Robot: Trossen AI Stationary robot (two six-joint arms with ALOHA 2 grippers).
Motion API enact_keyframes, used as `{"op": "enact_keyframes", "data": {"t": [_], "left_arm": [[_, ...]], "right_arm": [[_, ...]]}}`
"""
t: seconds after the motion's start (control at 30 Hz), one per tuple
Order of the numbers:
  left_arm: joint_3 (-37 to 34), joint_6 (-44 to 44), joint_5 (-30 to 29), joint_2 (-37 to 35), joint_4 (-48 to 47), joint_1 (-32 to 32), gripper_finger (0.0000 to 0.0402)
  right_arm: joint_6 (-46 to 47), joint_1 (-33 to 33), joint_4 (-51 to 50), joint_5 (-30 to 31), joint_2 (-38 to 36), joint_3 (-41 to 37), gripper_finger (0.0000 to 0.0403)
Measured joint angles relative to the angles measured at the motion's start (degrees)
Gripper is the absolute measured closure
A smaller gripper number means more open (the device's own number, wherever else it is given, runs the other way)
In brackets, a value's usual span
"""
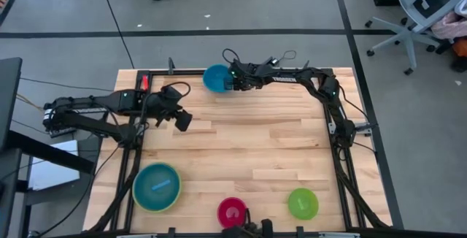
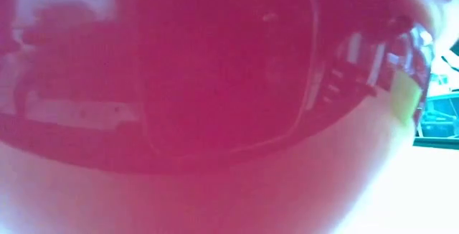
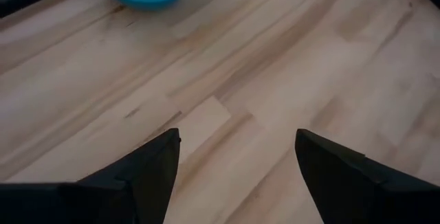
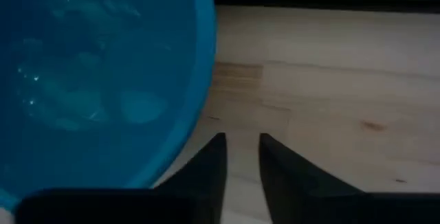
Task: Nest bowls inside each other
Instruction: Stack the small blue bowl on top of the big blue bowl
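I count four separate bowl spots: a blue bowl [image 1: 216, 78] at the table's far edge; along the near edge, a lime-green bowl [image 1: 157, 187] holding a pale blue one [image 1: 159, 186], a magenta-pink bowl [image 1: 232, 212] and a small green bowl [image 1: 303, 203]. My right gripper [image 4: 242, 157] sits just beside the blue bowl's rim, fingers nearly together, gripping nothing I can see. My left gripper [image 3: 237, 162] hangs wide open and empty over bare wood. The pink bowl blocks my low view.

Even, soft light; the low view is blurred magenta-pink with glare.

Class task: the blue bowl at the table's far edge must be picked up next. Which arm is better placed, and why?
The right arm. Its pincer is already at the blue bowl; the left pincer hangs open over bare table, farther away.
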Motion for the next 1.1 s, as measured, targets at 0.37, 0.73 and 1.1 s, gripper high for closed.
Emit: {"op": "enact_keyframes", "data": {"t": [0.37,0.73,1.1], "left_arm": [[0.0,-2.3,-1.0,0.0,-0.2,2.2,0.0111],[0.0,-3.7,0.0,0.0,-3.8,1.5,0.0111],[0.0,-2.9,0.3,0.0,-4.8,2.0,0.0111]], "right_arm": [[4.7,0.7,-5.3,-2.9,-2.7,0.0,0.0328],[3.0,0.6,1.1,0.6,-4.1,0.0,0.0232],[7.0,-1.0,3.2,0.6,-1.4,0.0,0.0208]]}}
